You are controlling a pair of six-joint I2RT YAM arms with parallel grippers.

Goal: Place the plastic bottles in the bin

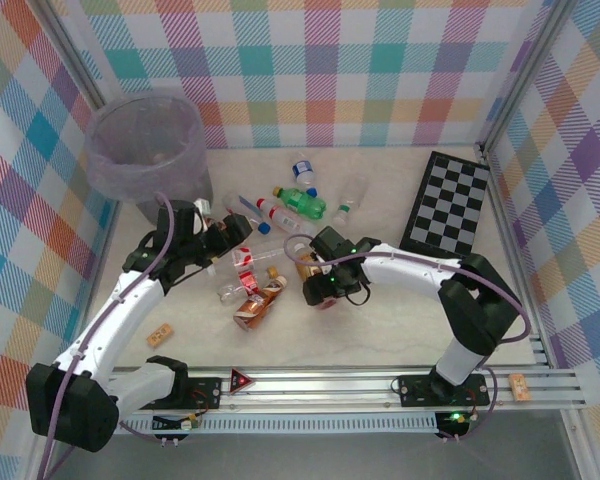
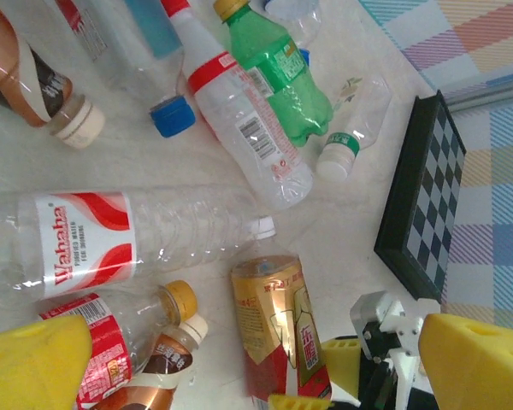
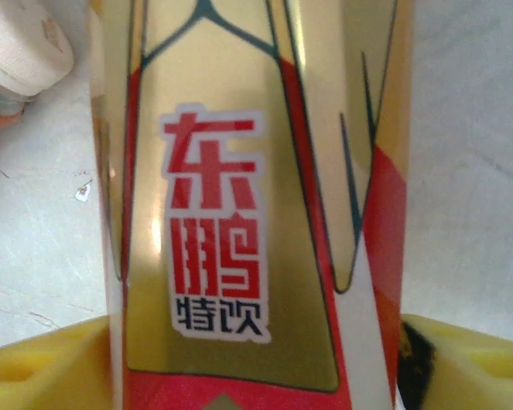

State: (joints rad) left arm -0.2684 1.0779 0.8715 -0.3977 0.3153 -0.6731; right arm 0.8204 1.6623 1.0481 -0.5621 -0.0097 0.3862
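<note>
Bottle (image 3: 239,171), gold-labelled, sits between pads of right gripper (image 3: 256,367); clamped or not, cannot tell. Squeeze mid-body squarely before lifting; left gripper (image 2: 256,367) gapes

Bright even light, soft shadows, glare on gold bottle (image 2: 276,307), close-up slightly blurred

Pretty clearly a robotics lab cell, not anybody's home or kitchen. There's a white-and-black left robot arm (image 1: 110,325) and a matching right robot arm (image 1: 410,265), both bolted to a silver aluminium rail (image 1: 330,385) along the near edge of a pale marble-look table (image 1: 380,335). The whole thing is boxed in by pastel plaid cloth walls (image 1: 310,70) on bare aluminium frame posts (image 1: 510,90). A flat black-and-white checkerboard (image 1: 446,203) lies on the tabletop, along with scattered small plastic drink bottles (image 1: 302,203) and a round translucent grey-lavender bin with a thin bag liner (image 1: 130,165).
</note>
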